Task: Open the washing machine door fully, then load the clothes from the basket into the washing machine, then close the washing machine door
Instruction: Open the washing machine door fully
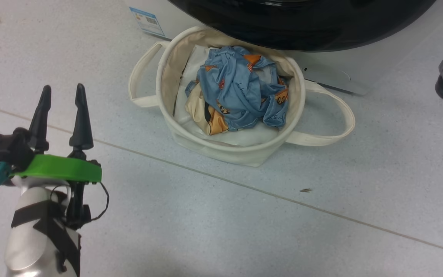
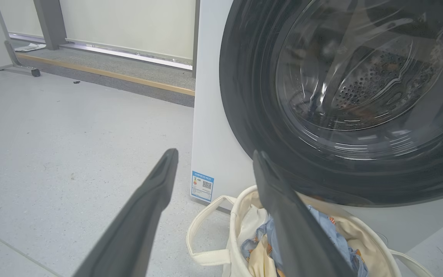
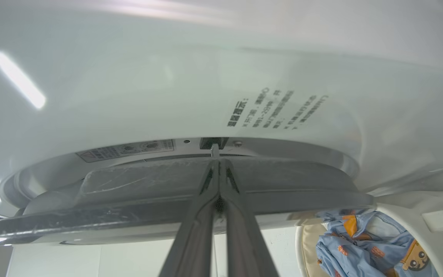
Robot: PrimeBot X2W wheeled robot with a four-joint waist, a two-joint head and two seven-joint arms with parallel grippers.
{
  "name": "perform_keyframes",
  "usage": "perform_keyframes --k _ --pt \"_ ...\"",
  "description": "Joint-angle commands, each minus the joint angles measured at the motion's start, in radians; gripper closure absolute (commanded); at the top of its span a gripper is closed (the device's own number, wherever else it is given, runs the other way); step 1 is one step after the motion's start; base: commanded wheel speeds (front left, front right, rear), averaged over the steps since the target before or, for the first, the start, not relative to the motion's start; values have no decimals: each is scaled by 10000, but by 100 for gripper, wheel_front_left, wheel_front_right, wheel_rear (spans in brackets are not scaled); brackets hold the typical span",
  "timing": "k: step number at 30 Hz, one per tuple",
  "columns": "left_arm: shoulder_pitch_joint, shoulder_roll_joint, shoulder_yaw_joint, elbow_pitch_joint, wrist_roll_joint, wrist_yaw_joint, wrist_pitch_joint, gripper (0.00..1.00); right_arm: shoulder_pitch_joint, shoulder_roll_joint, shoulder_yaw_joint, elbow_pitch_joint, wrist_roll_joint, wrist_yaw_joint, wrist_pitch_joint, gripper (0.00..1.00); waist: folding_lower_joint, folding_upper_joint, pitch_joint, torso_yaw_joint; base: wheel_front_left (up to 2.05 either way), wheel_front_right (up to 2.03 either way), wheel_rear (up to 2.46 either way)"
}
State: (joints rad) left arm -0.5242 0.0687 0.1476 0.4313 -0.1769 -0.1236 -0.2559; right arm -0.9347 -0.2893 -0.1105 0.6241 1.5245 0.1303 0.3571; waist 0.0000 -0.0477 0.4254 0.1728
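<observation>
Left gripper (image 1: 63, 87): jaws wide apart, empty, above the floor (image 1: 244, 223) to the left of the basket (image 1: 237, 149). Right gripper (image 3: 217, 165): fingers pressed together with nothing seen between them, tips at the edge of the washing machine door (image 3: 129, 188). The basket stands just before the washing machine (image 2: 210, 96), holding the clothes (image 1: 240, 88) (blue print over cream cloth).

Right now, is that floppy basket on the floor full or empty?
Loaded, not empty: the basket holds crumpled clothes, blue printed fabric with cream cloth, lying inside its rim.
</observation>
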Motion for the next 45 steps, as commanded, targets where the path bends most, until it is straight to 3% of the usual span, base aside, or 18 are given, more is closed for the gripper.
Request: perform_keyframes --k 1,19,33,45 --pt "-192 342 365 -216 137 -29 -59 0 -427 51 126 -278 24 4 119 100 0 0 6 28 0 0 0" --pt "-144 369 463 -162 194 -56 -59 0 -859 258 957 320 4 4 1607 100 0 0 -11 -177 0 0 0" --pt "203 604 759 17 211 -63 -59 0 563 534 1944 -719 -273 4 2797 100 0 0 -865 -700 0 0 0" --pt "968 620 1060 214 212 -65 -59 0 1579 724 2658 -1391 -429 4 3749 100 0 0 -2024 -718 0 0 0"
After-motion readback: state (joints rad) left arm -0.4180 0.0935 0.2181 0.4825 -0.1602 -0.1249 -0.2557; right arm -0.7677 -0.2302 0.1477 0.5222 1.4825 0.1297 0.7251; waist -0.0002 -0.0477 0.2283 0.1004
